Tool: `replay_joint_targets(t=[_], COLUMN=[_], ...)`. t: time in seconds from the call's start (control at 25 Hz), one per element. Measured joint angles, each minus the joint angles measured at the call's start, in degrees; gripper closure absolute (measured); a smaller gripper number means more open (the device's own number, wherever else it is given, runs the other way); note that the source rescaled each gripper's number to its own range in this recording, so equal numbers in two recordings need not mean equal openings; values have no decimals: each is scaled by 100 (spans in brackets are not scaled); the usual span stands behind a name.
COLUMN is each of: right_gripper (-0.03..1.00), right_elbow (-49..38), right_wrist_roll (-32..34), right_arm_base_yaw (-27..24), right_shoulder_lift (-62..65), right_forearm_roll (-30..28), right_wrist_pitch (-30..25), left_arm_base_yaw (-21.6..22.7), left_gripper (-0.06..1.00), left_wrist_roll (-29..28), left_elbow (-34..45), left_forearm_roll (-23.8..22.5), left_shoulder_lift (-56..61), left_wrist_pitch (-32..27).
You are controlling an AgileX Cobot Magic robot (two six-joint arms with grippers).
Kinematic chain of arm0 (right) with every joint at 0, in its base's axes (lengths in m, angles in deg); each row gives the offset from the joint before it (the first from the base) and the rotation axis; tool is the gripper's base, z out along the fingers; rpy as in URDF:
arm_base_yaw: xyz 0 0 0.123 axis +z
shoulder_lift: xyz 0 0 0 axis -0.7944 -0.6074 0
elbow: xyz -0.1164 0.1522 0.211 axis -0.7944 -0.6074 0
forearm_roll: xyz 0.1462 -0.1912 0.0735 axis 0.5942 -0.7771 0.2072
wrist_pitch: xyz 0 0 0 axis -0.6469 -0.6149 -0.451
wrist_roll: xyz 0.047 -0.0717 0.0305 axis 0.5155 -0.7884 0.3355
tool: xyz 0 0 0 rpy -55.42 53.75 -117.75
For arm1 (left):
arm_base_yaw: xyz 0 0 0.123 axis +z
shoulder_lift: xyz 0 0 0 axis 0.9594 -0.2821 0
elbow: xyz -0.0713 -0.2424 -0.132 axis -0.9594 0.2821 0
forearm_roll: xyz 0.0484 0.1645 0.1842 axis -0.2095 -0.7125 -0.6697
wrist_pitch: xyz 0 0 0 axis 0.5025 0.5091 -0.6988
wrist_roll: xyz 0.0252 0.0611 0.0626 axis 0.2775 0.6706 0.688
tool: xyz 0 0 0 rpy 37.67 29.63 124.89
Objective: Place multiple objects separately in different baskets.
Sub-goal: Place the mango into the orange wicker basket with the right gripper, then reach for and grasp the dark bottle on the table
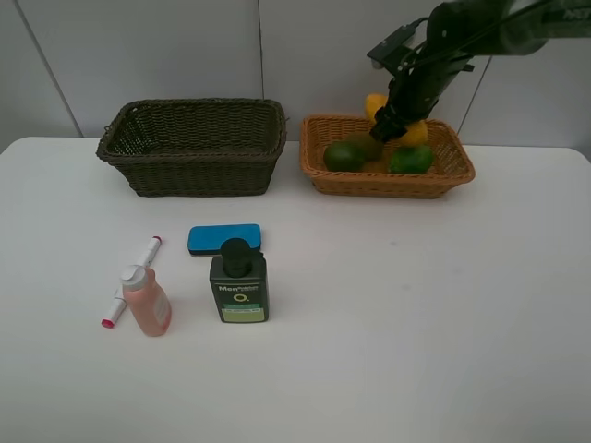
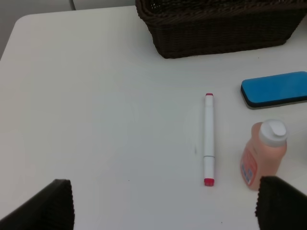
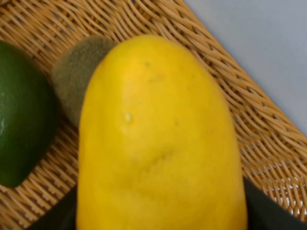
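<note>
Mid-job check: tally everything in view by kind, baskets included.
Fruit (mango, avocado, green fruit, kiwi): 4
Bottles (pump bottle, pink bottle): 2
Eraser: 1
Marker: 1
Baskets (dark basket, tan basket): 2
Total: 10

Left gripper [image 2: 163, 208] wide open, right gripper [image 1: 388, 125] gripping

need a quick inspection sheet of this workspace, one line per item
surface: white table, no spills seen
job's things: avocado, bright green fruit, kiwi in orange basket; dark basket shows nothing inside; eraser, pump bottle, pink bottle, marker on table
clutter: nothing seen
grippers: left gripper open above table; right gripper closed on mango over orange basket
cables: nothing seen
surroundings: pale wall panels
</note>
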Motion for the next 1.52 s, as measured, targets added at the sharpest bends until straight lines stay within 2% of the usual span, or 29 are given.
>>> replay_joint_targets(t=[0.04, 0.08, 0.12, 0.16, 0.24, 0.32, 0.68, 0.96, 1.16, 1.32, 1.52], right_gripper=[76, 47, 29, 17, 5, 1, 0, -2, -2, -2, -2], right_elbow=[0, 1, 6, 12, 29, 36, 36, 36, -6, -401, -1319], right_wrist_roll=[0, 0, 0, 0, 0, 0, 0, 6, 23, 23, 23], right_arm_base_yaw=[0, 0, 0, 0, 0, 0, 0, 0, 6, 61, 63], right_shoulder_lift=[-6, -6, -6, -6, -6, -10, -12, 190, 414, 840, 1624], right_forearm_roll=[31, 82, 116, 142, 155, 170, 221, 253, 516, 557, 621], right_wrist_pitch=[1, 14, 14, 14, -11, -26, -158, -670, -1033, -1085, -1090], left_arm_base_yaw=[0, 0, 0, 0, 0, 0, 0, 0, 0, 0, 0], left_gripper=[-6, -6, -6, -6, -6, -6, -6, -6, -6, -6, -6], left_wrist_roll=[0, 0, 0, 0, 0, 0, 0, 0, 0, 0, 0], left_elbow=[0, 0, 0, 0, 0, 0, 0, 0, 0, 0, 0], left_forearm_roll=[0, 0, 0, 0, 0, 0, 0, 0, 0, 0, 0], left_shoulder_lift=[0, 0, 0, 0, 0, 0, 0, 0, 0, 0, 0], left_wrist_pitch=[0, 0, 0, 0, 0, 0, 0, 0, 0, 0, 0])
